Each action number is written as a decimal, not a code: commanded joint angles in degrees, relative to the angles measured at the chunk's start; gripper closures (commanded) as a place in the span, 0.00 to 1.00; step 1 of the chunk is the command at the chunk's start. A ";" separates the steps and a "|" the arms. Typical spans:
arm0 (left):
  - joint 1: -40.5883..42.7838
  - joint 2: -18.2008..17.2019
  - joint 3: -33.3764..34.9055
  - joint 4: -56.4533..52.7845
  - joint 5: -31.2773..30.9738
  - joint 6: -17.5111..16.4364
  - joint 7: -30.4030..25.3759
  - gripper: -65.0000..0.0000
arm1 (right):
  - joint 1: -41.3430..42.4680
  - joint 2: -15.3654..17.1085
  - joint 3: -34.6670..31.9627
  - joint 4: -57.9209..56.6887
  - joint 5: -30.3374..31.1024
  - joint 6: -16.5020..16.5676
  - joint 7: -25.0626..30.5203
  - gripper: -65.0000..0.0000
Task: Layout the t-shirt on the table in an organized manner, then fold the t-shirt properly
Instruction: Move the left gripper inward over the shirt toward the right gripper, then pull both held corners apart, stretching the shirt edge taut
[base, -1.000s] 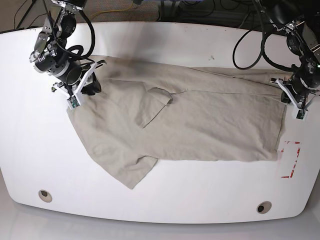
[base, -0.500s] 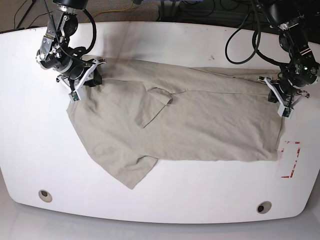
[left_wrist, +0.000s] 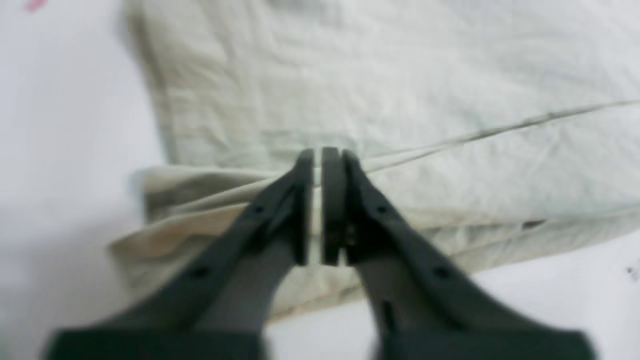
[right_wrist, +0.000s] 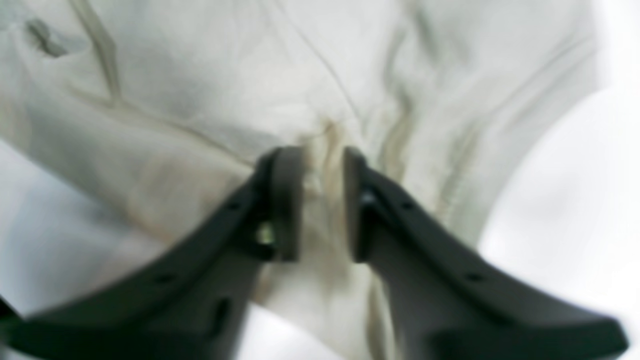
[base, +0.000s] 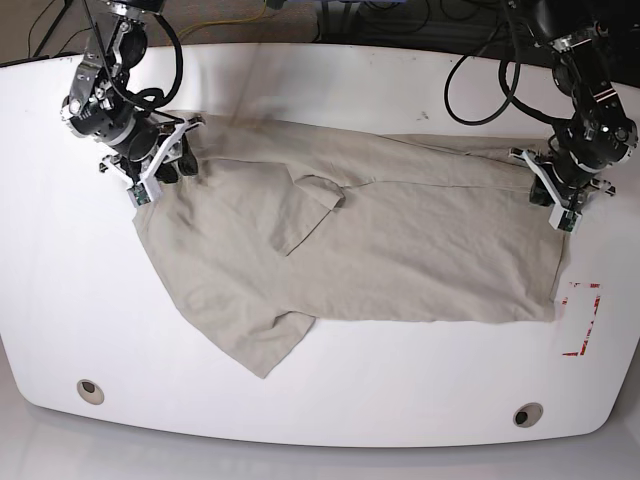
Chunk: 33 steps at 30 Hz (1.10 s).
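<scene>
The shirt (base: 380, 240) is spread on the table (base: 330, 400), its 10 o'clock part under the parted right gripper (right_wrist: 322, 200), its 3 o'clock end under the barely parted left gripper (left_wrist: 317, 200).

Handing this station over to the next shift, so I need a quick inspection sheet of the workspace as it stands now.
Surface: white table, glossy, two round grey holes, red dashed mark near one end.
Job's things: t-shirt spread out, wrinkled, one sleeve folded over the body, not folded yet.
Clutter: nothing seen.
Grippers: left gripper above a bunched shirt edge, jaws a sliver apart; right gripper over shirt fabric, jaws parted with cloth below.
Cables: black cables loop from both arms over the far edge.
Surroundings: dark floor beyond the table, more cables there.
</scene>
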 joint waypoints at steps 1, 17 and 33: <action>0.35 -0.60 -1.69 2.47 -0.54 -0.03 -0.68 0.75 | -1.01 0.99 2.04 1.98 0.78 0.03 0.81 0.51; 4.66 -0.86 -6.87 6.16 -0.71 -0.03 -0.68 0.58 | -3.55 0.20 13.82 -6.20 0.61 0.03 1.08 0.36; 6.07 -0.86 -8.46 6.52 -0.71 -0.03 -0.68 0.58 | -3.55 0.29 10.83 -10.59 0.70 0.03 1.34 0.42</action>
